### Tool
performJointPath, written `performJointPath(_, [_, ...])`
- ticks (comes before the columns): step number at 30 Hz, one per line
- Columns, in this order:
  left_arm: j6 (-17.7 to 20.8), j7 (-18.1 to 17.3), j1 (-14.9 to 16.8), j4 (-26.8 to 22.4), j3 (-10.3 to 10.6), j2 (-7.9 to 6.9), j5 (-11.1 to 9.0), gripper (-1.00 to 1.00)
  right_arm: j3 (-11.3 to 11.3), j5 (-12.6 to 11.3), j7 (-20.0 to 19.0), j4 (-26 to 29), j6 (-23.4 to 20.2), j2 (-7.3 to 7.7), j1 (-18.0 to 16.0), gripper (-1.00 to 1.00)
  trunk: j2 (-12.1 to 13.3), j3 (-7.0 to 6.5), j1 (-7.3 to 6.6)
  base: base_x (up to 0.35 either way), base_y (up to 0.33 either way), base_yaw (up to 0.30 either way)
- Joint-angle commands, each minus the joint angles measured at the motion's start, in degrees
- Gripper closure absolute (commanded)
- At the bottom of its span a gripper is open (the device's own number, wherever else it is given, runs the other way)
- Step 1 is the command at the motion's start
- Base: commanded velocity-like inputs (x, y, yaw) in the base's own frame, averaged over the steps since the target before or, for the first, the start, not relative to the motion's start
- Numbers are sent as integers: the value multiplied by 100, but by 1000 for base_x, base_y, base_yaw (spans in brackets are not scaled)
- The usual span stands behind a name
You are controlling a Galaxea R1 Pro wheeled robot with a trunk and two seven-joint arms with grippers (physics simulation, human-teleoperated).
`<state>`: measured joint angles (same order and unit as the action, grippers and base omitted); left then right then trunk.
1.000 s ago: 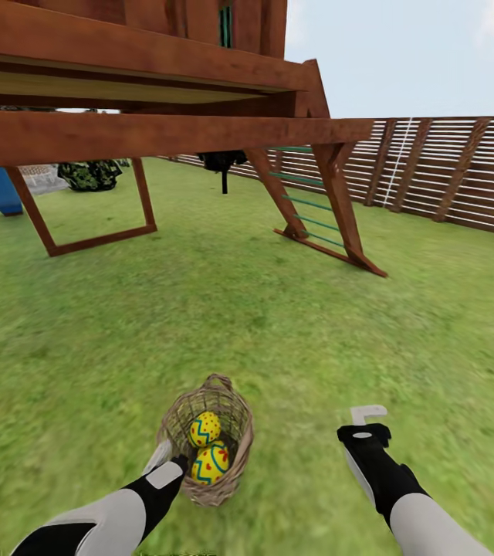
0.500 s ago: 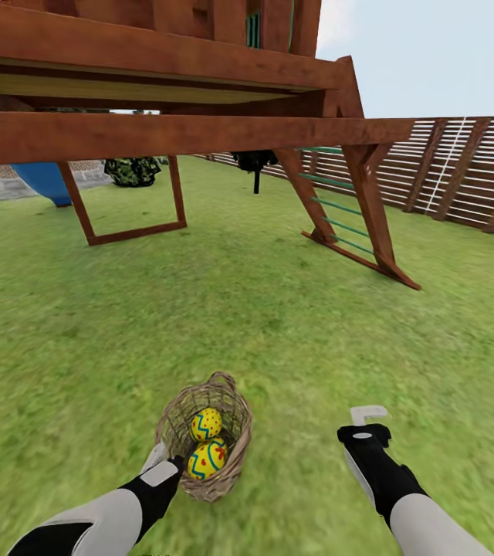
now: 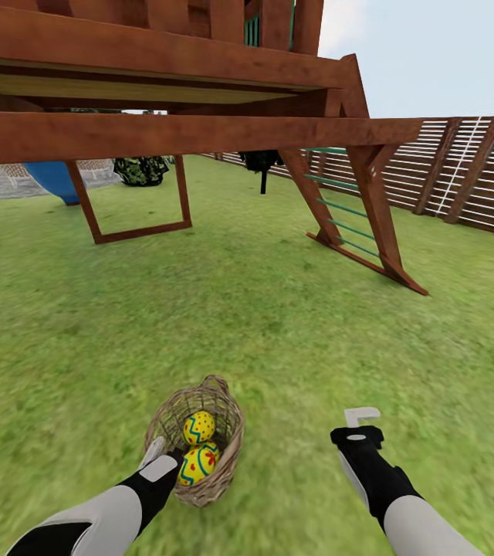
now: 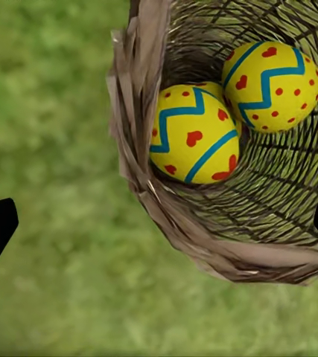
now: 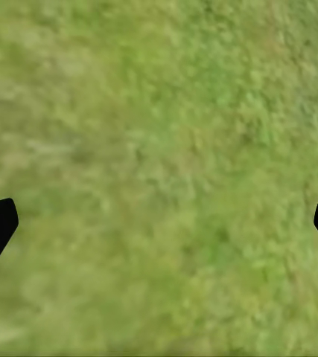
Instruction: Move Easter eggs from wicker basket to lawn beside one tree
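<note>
The lawn (image 3: 262,309) carries the wicker basket (image 3: 224,463).

A brown wooden playset (image 3: 162,100) with a green-runged ladder (image 3: 343,224) stood ahead, a blue slide (image 3: 54,179) behind it at left, a dark bush (image 3: 140,169) beyond, pale sky (image 3: 432,54) above.

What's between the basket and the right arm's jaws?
Only bare lawn in the head view: nothing lies between the wicker basket and the right gripper.
</note>
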<state>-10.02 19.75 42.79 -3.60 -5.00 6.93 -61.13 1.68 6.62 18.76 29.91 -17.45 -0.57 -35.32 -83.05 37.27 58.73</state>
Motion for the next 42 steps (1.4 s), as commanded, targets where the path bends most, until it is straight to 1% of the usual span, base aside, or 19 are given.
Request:
performJointPath(1, [-21, 20, 2, -11, -45, -1, 19, -100, 17, 58, 14, 6, -57, -1, -2, -100, -3, 5, 0, 55, -44, 1])
performJointPath(2, [-23, 20, 2, -18, -42, -15, 25, -100, 17, 58, 14, 6, -57, -2, -2, -100, -3, 5, 0, 122, -91, 0])
performJointPath(6, [-19, 13, 2, -108, -9, -156, 53, -100, 20, 58, 14, -22, -52, -4, -2, -100, -3, 5, 0, 223, -141, 0])
performJointPath(10, [-18, 18, 2, -144, 5, -219, 77, -100, 24, 58, 14, -44, -35, -5, -2, -100, -3, 5, 0, 298, -63, 0])
performJointPath(13, [-17, 26, 2, -148, 4, -293, 82, -100, 22, 58, 14, -46, -32, -5, -2, -100, -3, 5, 0, 285, -11, 0])
performJointPath(17, [-17, 44, 2, -131, -1, -373, 77, -100, 21, 58, 14, -47, -31, -5, -2, -100, -3, 5, 0, 70, -2, 0])
performJointPath(20, [-16, 95, 2, -94, -1, -552, 69, -100, 18, 58, 14, -47, -31, -5, -2, -100, -3, 5, 0, 14, 0, 0])
performJointPath(21, [-17, 143, 2, -87, -1, -607, 68, -100, 18, 58, 14, -47, -31, -5, -2, -100, -3, 5, 0, 5, 0, 0])
performJointPath(22, [-16, 266, 2, -80, 4, -696, 69, -100, 17, 58, 14, -47, -31, -5, -2, -100, -3, 5, 0, 2, 0, 0])
performJointPath(23, [-17, 325, 2, -80, 5, -720, 71, -100, 17, 58, 14, -47, -31, -5, -2, -100, -3, 5, 0, 1, 0, 0])
performJointPath(27, [-3, 458, 2, -87, 19, -766, 87, -100, 18, 58, 14, -47, -31, -5, -2, -100, -3, 5, 0, 0, 0, 0])
performJointPath(39, [8, 463, 2, -88, 57, -748, 110, -100, 18, 58, 14, -48, -31, -5, -2, -100, -3, 5, 0, 0, 0, 0])
performJointPath(42, [9, 457, 2, -87, 131, -740, 110, -100, 19, 58, 14, -51, -31, -5, -2, -100, -3, 5, 0, 0, 0, 0])
